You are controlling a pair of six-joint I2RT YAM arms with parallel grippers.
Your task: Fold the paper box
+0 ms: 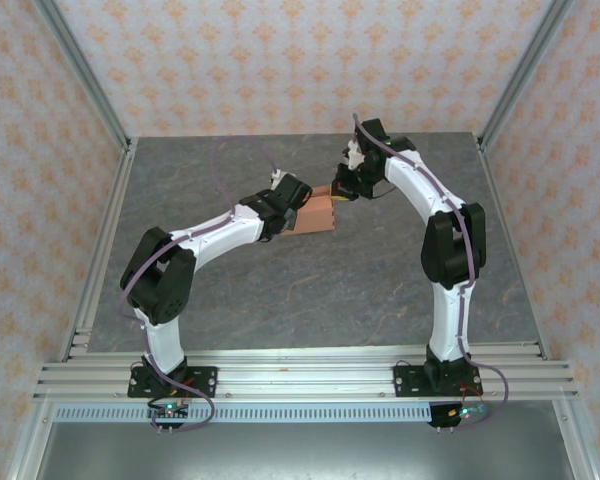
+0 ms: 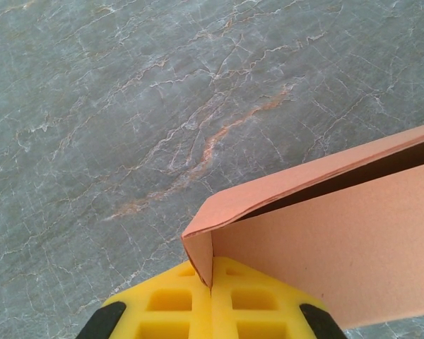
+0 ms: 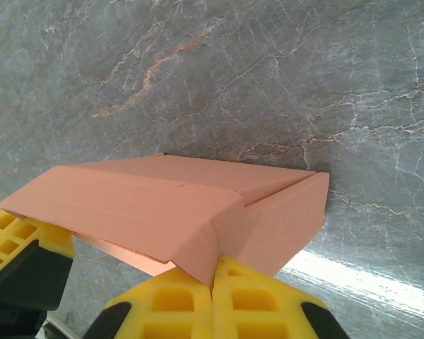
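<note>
The paper box (image 1: pixel 314 213) is salmon-orange card, partly folded into a shallow box and held above the grey table between both arms. My left gripper (image 1: pixel 293 203) is shut on its left edge; in the left wrist view the yellow fingers (image 2: pixel 171 304) pinch a corner flap of the box (image 2: pixel 339 247). My right gripper (image 1: pixel 342 190) is shut on the box's far right corner. Seen from the right wrist, the yellow pads (image 3: pixel 268 300) clamp a folded flap of the box (image 3: pixel 162 205), whose lid slopes left toward the other yellow gripper (image 3: pixel 18 244).
The grey marbled tabletop (image 1: pixel 310 290) stretches under the box. Aluminium rails (image 1: pixel 300 375) run along the near edge by the arm bases, and patterned walls (image 1: pixel 280 60) enclose the back and sides.
</note>
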